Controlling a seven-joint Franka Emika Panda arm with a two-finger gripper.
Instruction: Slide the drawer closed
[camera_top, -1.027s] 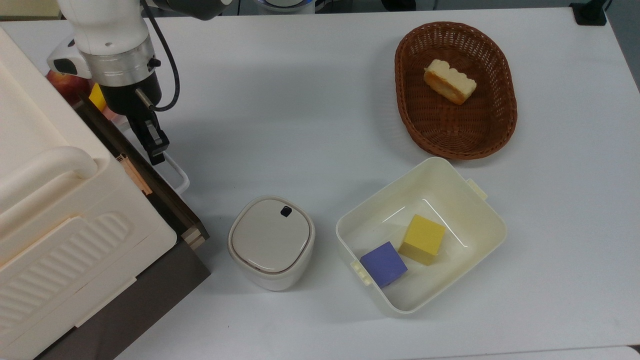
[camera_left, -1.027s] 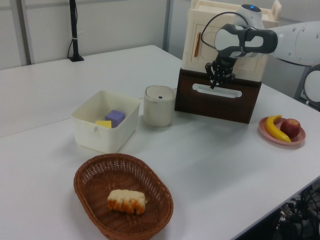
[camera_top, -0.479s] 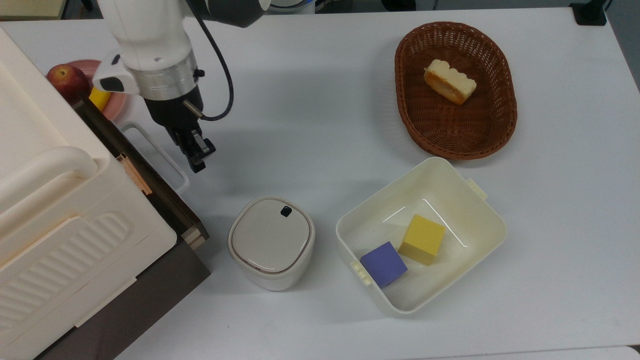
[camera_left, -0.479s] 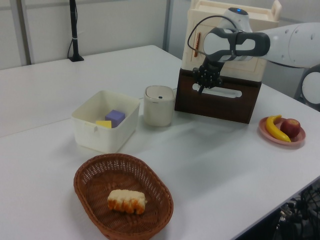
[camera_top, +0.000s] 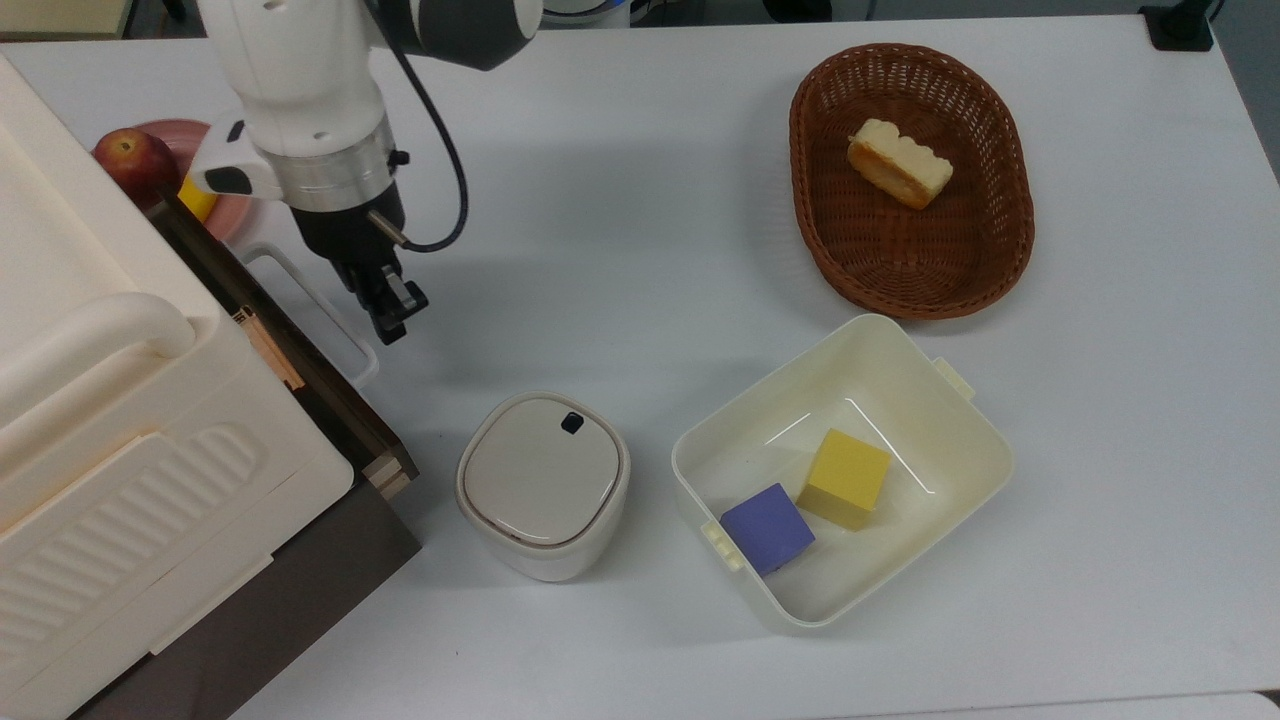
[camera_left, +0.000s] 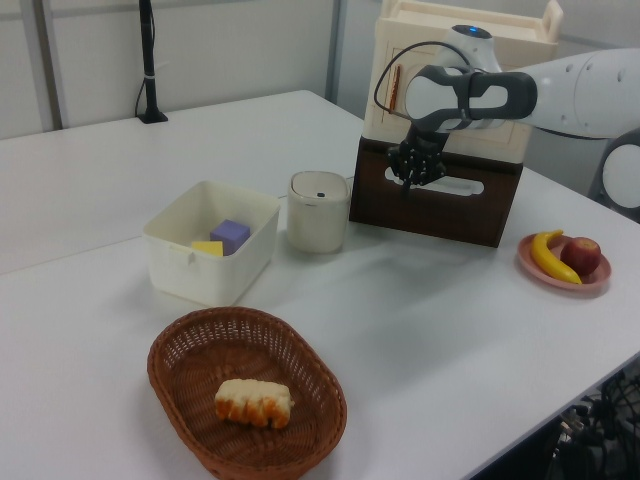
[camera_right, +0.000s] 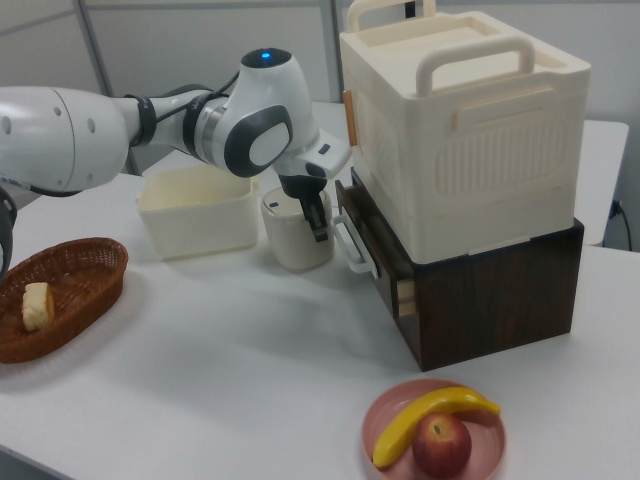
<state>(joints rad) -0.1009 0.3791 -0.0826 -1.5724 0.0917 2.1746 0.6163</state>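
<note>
Top view: drawer (camera_top: 300, 345) sits at bottom of the brown cabinet (camera_top: 250, 620) under the cream box (camera_top: 110, 400), at the top view's left edge. Dark front panel stands clearly out from cabinet; right view shows a clear gap, front standing well proud of the cabinet face, so still partly open. White loop handle (camera_top: 330, 310) sticks out toward the table. Gripper (camera_top: 388, 308) hangs just beside the handle on its table side, not touching as far as I can tell; fingers pressed together, holding nothing. Left view puts gripper (camera_left: 414, 172) in front of the panel, near the handle slot. Judgement: drawer not closed yet, what's left is the push on panel or handle to close it, then back off. Other items well apart: lidded canister (camera_top: 543, 485), cream bin (camera_top: 960, 450) w/ 2 cubes, wicker basket (camera_top: 1010, 230) w/ bread, plate (camera_right: 390, 425) w/ banana + apple beside cabinet.
</note>
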